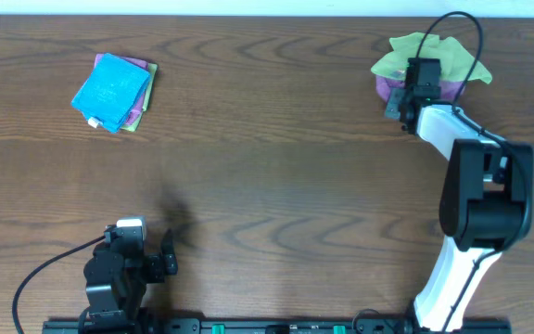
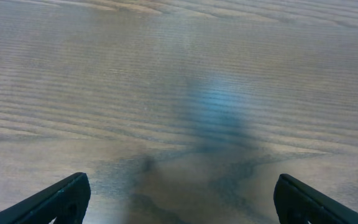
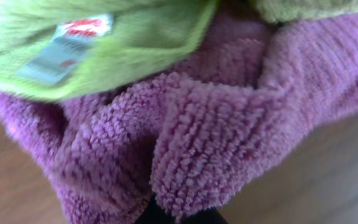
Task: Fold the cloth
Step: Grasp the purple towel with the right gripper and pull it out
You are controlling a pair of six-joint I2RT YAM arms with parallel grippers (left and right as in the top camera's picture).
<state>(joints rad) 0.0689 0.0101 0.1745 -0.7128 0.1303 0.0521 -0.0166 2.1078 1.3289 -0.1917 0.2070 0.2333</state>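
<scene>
The cloth [image 1: 381, 86] is a purple microfibre towel, bunched up at the far right of the table under a lime-green cloth [image 1: 426, 52]. My right gripper [image 1: 397, 96] is at the pile's near-left side. In the right wrist view the cloth [image 3: 229, 124] fills the frame and a fold of it is pinched in my right gripper [image 3: 179, 214], which is shut on it. The green cloth [image 3: 135, 37] with its label lies over the top. My left gripper [image 1: 168, 255] stands open at the near left, over bare wood [image 2: 179, 193], holding nothing.
A folded stack with a bright blue cloth [image 1: 111, 91] on top, white tag at its near corner, lies at the far left. The wooden table [image 1: 267, 167] stretches between the two piles. The right arm's base stands at the near right.
</scene>
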